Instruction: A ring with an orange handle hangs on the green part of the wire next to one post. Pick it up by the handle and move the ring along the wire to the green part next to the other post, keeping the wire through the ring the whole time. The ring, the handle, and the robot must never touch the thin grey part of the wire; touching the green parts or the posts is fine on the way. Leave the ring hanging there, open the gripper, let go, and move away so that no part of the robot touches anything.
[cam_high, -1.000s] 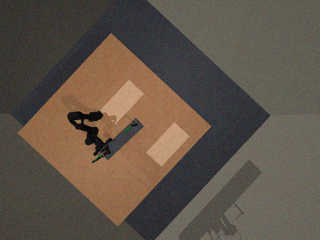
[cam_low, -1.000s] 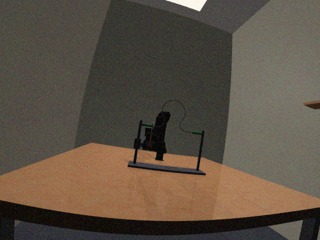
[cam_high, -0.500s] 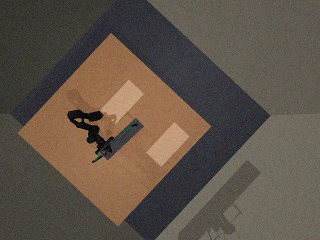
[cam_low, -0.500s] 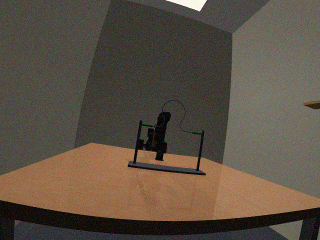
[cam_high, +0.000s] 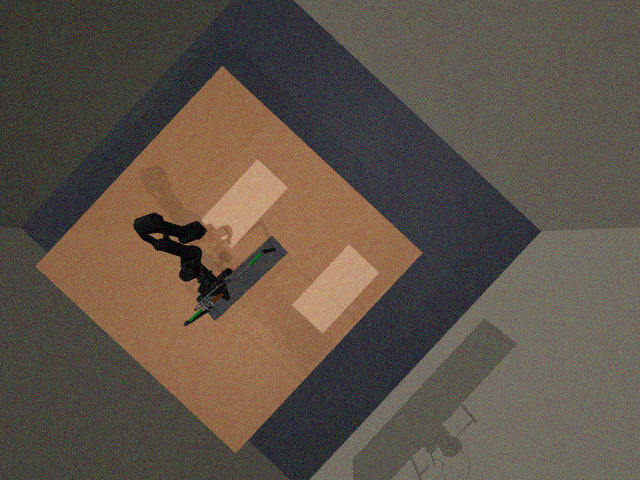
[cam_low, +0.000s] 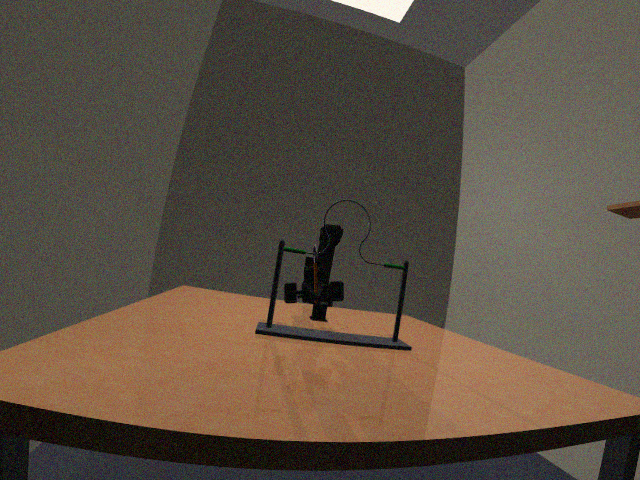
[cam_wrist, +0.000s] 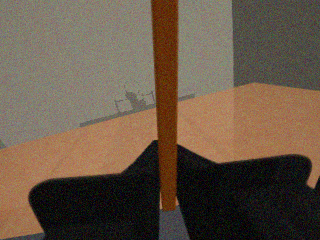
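Two dark fingers of the end effector (cam_high: 223, 295) (cam_low: 315, 292) (cam_wrist: 168, 175) are closed narrowly on the orange handle (cam_high: 217, 298) (cam_low: 315, 273) (cam_wrist: 166, 90), which is held between them. In the exterior view the handle is seen nearly upright, with the ring (cam_high: 213, 300) (cam_low: 314, 252) at its upper end. The ring is seen nearly edge-on there, just beyond the inner end of the left-hand green part (cam_low: 294, 250), by the thin grey part (cam_low: 370, 222) of the wire; whether the grey part is touched cannot be told. Behind the end effector, the bent black arm (cam_high: 180, 250) (cam_low: 330, 248) is seen.

Farther out, the left-hand green part is joined to one post (cam_low: 275, 289). Across the looping grey part, the other green part (cam_high: 255, 258) (cam_low: 394, 266) is joined to the second post (cam_low: 400, 304), well apart from the ring. Both posts are carried upright by a long dark base plate (cam_high: 248, 286) (cam_low: 330, 336), set on the wood-coloured bench (cam_high: 155, 335) (cam_low: 206, 372). Two pale patches of light are cast across the bench in the top view.
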